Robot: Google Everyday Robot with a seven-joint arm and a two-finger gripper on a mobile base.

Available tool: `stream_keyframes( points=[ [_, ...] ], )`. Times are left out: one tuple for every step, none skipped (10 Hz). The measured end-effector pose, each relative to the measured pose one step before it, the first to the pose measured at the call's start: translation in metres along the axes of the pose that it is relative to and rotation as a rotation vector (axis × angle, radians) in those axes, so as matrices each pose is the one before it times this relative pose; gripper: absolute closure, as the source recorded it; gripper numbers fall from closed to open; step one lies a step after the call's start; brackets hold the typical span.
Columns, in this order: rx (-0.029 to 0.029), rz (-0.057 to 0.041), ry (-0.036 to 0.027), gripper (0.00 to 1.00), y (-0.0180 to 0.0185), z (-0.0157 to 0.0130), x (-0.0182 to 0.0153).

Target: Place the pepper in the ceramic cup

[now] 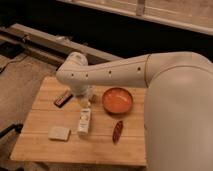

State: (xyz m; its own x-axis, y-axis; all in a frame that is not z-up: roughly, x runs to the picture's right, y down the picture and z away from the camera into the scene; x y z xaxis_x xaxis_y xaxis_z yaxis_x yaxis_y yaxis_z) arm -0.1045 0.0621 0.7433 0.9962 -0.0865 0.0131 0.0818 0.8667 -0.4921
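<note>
Pepper (117,131) lies untouched at near right, as the gripper (84,96) hangs well apart, farther left; clenched or released, I cannot tell.

Built around one thick arm (117,71), cased all over in smooth, matte off-white shell, warm-tinted under the dim light. Widens at the right into a very large rounded segment (182,110), plain-surfaced, filling that side of the view. Joined to the slimmer tube at a faint curved seam. Dotted along the tube's side with a row of small dark spots, holes or screws, too small to tell which. Ends at the left in a bulbous, ball-like cap of the same pale colour. Gripper (84,94) set under that cap, shadowed and greyish, well above the back of the tabletop (100,147), largely hidden by the arm.
</note>
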Motion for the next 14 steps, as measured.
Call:
stream_keyframes(
  points=[
    [0.00013,0.00004,-0.00009,0.39,-0.00004,-0.00007,-0.00003],
    [-0.00004,0.00004,0.00004,0.39,0.00001,0.00004,0.00005],
    [-0.00002,0.0,0.00005,0.39,0.00001,0.00001,0.0],
    [0.00004,-0.00001,-0.00007,0.39,0.0,-0.00004,-0.00001],
    [0.00004,0.00003,0.00001,0.39,-0.00002,0.0,0.0],
    [-0.00002,-0.00005,0.0,0.39,0.00001,0.00001,-0.00001],
    [-0.00003,0.00003,0.00006,0.39,0.00001,0.00002,0.00003],
    [0.0004,-0.00069,0.00024,0.39,-0.00008,-0.00003,-0.00011],
    [0.00058,-0.00095,-0.00111,0.39,0.00042,0.00057,-0.00017],
    [-0.00146,0.00378,-0.00455,0.39,0.00272,0.00322,0.00231],
    [-0.00493,0.01207,0.00206,0.39,0.00657,0.00315,0.01004],
    [-0.00499,0.02091,-0.00237,0.39,0.01233,0.00321,0.01525],
    [-0.00543,0.01786,-0.00319,0.39,0.00888,0.00121,0.00929],
    [-0.005,0.02341,-0.00323,0.39,0.01185,0.00064,0.01053]
  ],
)
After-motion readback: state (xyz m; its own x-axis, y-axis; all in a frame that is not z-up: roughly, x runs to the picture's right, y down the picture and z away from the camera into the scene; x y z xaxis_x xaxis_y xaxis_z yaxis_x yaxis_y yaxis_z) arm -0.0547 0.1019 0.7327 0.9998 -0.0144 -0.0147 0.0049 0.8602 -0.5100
